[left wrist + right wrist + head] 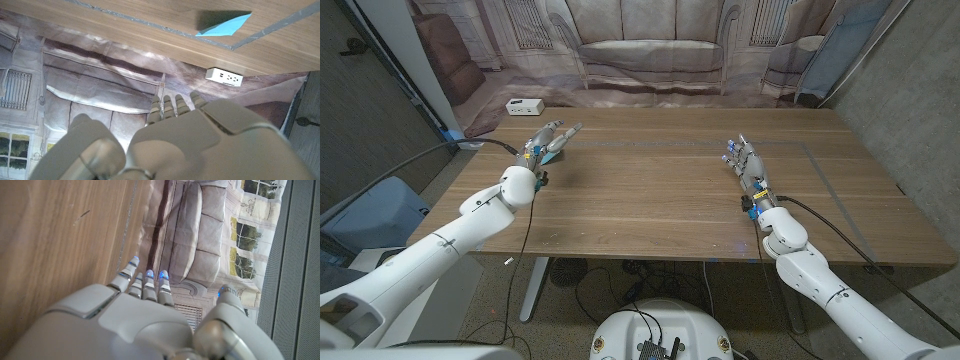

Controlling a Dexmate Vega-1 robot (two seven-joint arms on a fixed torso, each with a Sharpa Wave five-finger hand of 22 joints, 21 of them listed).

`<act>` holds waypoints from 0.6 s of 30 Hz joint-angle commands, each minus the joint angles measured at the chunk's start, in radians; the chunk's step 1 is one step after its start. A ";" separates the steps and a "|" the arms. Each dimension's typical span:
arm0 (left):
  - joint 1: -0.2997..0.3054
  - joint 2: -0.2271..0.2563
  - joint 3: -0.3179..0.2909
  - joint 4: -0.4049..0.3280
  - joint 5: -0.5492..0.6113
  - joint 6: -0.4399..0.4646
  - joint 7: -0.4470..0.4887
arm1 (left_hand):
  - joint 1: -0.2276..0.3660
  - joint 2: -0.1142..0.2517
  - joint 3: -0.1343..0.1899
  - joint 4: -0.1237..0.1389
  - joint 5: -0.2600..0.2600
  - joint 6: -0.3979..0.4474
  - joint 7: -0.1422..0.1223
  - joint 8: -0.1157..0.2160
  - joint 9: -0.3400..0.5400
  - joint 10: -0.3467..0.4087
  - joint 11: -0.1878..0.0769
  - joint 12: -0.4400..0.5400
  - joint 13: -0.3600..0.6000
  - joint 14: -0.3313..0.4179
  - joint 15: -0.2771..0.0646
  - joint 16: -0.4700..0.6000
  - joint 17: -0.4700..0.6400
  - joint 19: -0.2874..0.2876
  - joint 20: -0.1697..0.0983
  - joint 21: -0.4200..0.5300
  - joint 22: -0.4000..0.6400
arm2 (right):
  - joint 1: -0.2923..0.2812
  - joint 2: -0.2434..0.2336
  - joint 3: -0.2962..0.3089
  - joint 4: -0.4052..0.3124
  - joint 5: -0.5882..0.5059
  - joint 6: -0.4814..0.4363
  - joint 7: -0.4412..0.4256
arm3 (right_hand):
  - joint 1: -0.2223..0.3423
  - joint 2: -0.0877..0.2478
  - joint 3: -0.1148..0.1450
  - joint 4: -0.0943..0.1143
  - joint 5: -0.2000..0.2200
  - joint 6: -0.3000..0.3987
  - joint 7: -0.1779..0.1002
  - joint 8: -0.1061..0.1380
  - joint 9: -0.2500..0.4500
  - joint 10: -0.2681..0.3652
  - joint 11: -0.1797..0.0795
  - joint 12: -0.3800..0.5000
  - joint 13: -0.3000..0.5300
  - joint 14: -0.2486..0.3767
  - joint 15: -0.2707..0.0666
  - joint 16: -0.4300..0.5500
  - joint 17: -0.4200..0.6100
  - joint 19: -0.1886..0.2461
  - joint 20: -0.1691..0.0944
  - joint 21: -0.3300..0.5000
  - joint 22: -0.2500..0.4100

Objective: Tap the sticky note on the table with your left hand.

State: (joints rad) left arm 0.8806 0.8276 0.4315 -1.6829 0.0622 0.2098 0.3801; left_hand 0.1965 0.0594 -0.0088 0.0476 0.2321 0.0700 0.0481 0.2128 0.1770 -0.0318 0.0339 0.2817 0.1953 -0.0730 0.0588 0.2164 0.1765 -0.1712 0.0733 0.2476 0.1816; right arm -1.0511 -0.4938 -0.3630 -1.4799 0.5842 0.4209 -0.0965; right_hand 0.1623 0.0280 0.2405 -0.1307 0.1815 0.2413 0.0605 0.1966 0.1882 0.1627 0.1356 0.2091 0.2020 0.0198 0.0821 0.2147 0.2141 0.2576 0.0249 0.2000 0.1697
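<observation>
Left hand [548, 139] is over the blue sticky note [554, 151], fingers extended and apart, holding nothing. Note sits on the wooden table [650, 180] near its far-left corner, partly hidden under the fingers; the white power strip [524, 105] lies beyond it, on the table. Contact with the note: none. Right hand [747, 162] is well away, fingers straight, holding nothing. Risk: the note's free edge looks lifted in the left wrist view, so an angled tap may slide or flick it instead of landing clean.

L hand [170, 145] fingers straight, apart | blue sticky note [223, 26] on table [125, 20] | white box [224, 76]
</observation>
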 commanded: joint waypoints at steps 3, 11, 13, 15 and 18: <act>0.032 -0.065 -0.016 0.023 -0.080 -0.141 0.026 | 0.018 0.001 0.001 -0.009 -0.002 0.021 0.002 0.006 0.001 0.028 0.000 0.013 -0.001 0.024 0.003 0.006 0.003 0.007 0.006 0.000 -0.001 | -0.009 -0.018 0.009 -0.017 0.014 0.010 0.029 | 0.005 0.006 -0.005 -0.002 0.003 0.009 0.004 0.006 0.004 0.009 0.000 0.009 0.004 0.007 0.002 0.004 0.002 0.014 -0.001 0.006 0.005; 0.022 -0.103 -0.017 0.096 -0.166 -0.286 -0.046 | 0.027 0.005 0.004 -0.015 -0.006 0.041 0.008 0.004 0.001 0.054 0.014 0.013 -0.002 0.049 0.013 0.006 0.003 0.018 -0.020 -0.005 -0.002 | -0.026 -0.013 0.013 -0.026 -0.002 0.035 0.011 | 0.007 0.005 -0.006 -0.003 0.003 0.015 0.004 0.007 0.004 0.026 -0.007 0.014 0.004 0.023 -0.010 0.008 0.001 0.029 -0.004 0.010 0.005; 0.017 -0.118 -0.018 0.124 -0.196 -0.330 -0.071 | 0.029 0.006 0.004 -0.016 -0.007 0.044 0.011 0.004 0.001 0.060 0.017 0.014 -0.002 0.051 0.015 0.005 0.003 0.019 -0.022 -0.006 -0.002 | -0.028 -0.014 0.012 -0.029 -0.010 0.038 0.009 | 0.008 0.005 -0.006 -0.003 0.003 0.016 0.004 0.007 0.004 0.032 -0.010 0.016 0.004 0.025 -0.010 0.009 0.001 0.033 -0.005 0.010 0.005; 0.011 -0.130 -0.019 0.148 -0.224 -0.367 -0.096 | 0.030 0.007 0.004 -0.017 -0.007 0.046 0.011 0.003 0.001 0.067 0.018 0.015 -0.002 0.056 0.018 0.005 0.003 0.022 -0.021 -0.006 -0.002 | -0.029 -0.013 0.012 -0.033 -0.013 0.038 0.005 | 0.008 0.005 -0.006 -0.003 0.004 0.017 0.004 0.007 0.004 0.033 -0.011 0.016 0.004 0.028 -0.012 0.009 0.001 0.034 -0.006 0.011 0.005; 0.005 -0.138 -0.019 0.168 -0.243 -0.396 -0.118 | 0.032 0.008 0.005 -0.018 -0.008 0.053 0.015 0.004 0.001 0.077 0.020 0.016 -0.002 0.066 0.023 0.006 0.003 0.027 -0.020 -0.007 -0.002 | -0.029 -0.015 0.011 -0.041 -0.015 0.034 0.004 | 0.008 0.005 -0.006 -0.003 0.004 0.017 0.003 0.007 0.003 0.034 -0.011 0.016 0.004 0.029 -0.012 0.009 0.001 0.036 -0.005 0.011 0.004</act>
State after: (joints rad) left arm 0.9024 0.7396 0.4162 -1.6039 -0.0615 -0.0015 0.3594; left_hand 0.2139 0.0635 -0.0022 0.0327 0.2244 0.1120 0.0618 0.2128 0.1770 0.0303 0.0495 0.2924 0.1907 -0.0195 0.0766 0.2164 0.1766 -0.1497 0.0550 0.2438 0.1766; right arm -1.0684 -0.5066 -0.3529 -1.5000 0.5846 0.4473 -0.0811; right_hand 0.1623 0.0280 0.2371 -0.1341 0.1815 0.2466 0.0660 0.1966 0.1882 0.1861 0.1233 0.2153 0.2019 0.0395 0.0696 0.2184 0.2141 0.2863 0.0178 0.2041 0.1697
